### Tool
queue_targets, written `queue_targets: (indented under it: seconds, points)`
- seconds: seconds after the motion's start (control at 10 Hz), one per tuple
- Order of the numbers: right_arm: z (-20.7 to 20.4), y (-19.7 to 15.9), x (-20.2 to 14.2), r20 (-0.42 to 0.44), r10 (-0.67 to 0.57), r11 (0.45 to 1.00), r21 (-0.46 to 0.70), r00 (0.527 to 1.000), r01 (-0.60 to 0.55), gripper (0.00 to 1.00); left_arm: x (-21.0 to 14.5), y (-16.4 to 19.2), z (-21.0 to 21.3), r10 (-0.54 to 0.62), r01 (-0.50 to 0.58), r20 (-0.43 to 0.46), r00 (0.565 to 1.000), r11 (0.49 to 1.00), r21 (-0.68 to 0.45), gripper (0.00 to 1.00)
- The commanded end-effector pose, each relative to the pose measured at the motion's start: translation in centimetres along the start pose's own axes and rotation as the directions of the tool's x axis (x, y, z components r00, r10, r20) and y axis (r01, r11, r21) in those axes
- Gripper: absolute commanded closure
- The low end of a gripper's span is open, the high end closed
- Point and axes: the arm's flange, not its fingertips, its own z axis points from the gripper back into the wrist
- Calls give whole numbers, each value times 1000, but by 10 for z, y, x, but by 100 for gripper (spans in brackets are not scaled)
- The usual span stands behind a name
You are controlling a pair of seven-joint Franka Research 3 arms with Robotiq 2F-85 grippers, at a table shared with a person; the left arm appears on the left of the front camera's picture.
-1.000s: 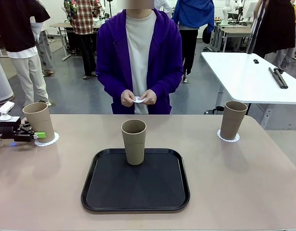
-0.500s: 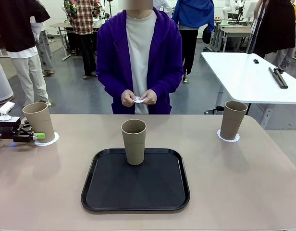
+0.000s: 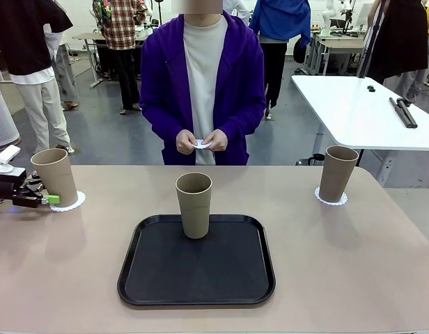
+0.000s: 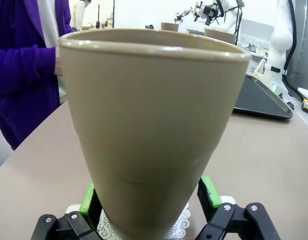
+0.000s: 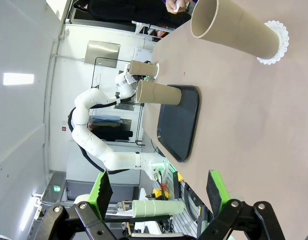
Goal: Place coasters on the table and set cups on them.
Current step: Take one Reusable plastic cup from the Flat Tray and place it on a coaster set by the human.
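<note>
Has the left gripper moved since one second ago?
Yes, slightly: the left gripper has drawn back toward the picture's left edge, away from the black tray.

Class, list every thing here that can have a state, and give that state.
Left tall tan tumbler: upright on a white lacy paper doily.
Middle tan tumbler: upright on the black rounded tray, no doily.
Right tan tumbler: upright on a doily.
Third doily: in the person's hands.
Left gripper: open, straddling the left tumbler's base.
Right gripper: open, empty.
</note>
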Motion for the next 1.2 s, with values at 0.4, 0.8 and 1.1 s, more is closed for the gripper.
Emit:
queue_targets:
  seconds: [0.4, 0.8, 1.1]
  points:
    - [1, 0, 2, 0, -1, 1000, 5, 1000, 1, 0, 18, -4, 19, -15, 17, -75, 997, 1000, 25, 0]
    - [1, 0, 2, 0, -1, 1000, 5, 1000, 1, 0, 40, -16, 37, -9, 15, -185, 983, 999, 30, 0]
    - [1, 0, 2, 0, -1, 1000, 5, 1000, 1, 0, 78, -31, 58, 79, -24, -280, 957, 980, 196, 0]
